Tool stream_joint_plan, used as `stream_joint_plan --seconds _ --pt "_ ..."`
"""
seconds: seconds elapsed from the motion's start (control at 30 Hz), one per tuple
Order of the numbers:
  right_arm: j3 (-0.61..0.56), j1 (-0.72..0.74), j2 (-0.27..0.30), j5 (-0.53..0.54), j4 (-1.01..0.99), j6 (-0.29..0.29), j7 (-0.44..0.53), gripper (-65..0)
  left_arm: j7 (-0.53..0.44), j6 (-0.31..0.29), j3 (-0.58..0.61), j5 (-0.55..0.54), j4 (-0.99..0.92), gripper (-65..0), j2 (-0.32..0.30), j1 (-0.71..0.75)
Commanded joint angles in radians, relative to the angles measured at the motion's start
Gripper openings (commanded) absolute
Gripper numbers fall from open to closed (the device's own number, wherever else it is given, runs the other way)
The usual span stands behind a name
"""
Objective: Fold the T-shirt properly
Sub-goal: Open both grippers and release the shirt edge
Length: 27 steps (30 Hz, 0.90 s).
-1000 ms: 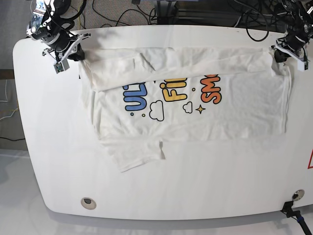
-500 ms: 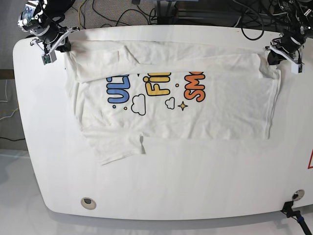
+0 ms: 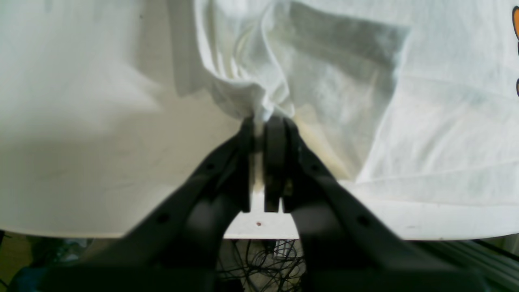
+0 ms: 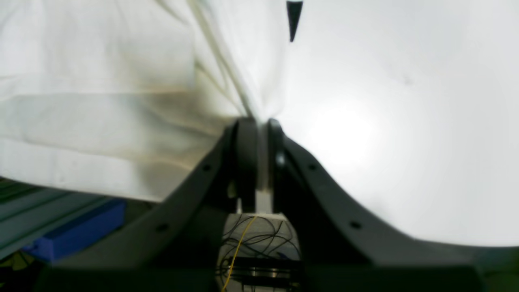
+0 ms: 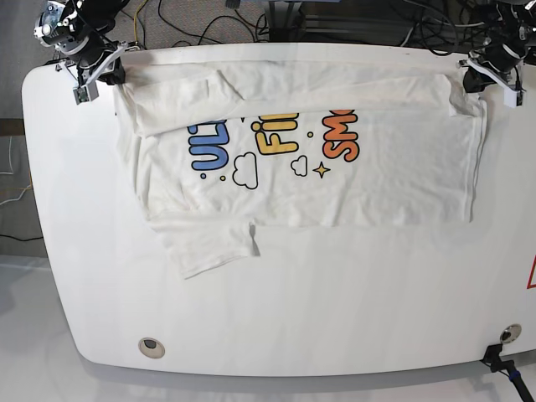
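The T-shirt (image 5: 335, 180) lies spread across the upper half of the white worktop (image 5: 293, 310), print side up, its top edge folded over along the far rim and one sleeve sticking out at lower left. The left hand (image 5: 484, 77), upper right of the base frame, is clenched on a bunched corner of cloth, and the right hand (image 5: 94, 71), upper left, pinches the opposite corner. The right wrist view is blurry, but cloth seems caught between its fingers (image 4: 246, 150).
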Motion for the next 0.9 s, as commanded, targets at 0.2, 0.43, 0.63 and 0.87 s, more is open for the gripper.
stream_joint_plan --seconds 0.2,0.43,0.63,0.87 --pt "-0.006 -0.012 0.001 -0.044 -0.012 0.006 -0.082 -65.0 0.048 0.016 0.005 0.047 -0.002 -63.0 -0.019 0.016" --pt "-0.008 -0.011 0.000 -0.044 -0.011 0.003 -0.082 -63.9 0.046 0.024 0.007 0.049 0.001 -50.2 -0.021 0.013" --pt "-0.008 0.009 0.000 -0.039 -0.006 0.006 -0.077 -42.4 0.048 0.030 0.007 0.145 0.001 -46.8 -0.021 -0.030" --pt "-0.006 0.011 0.006 -0.042 0.080 0.006 -0.085 -40.6 0.049 0.010 0.003 0.147 0.029 -46.9 -0.024 -0.047"
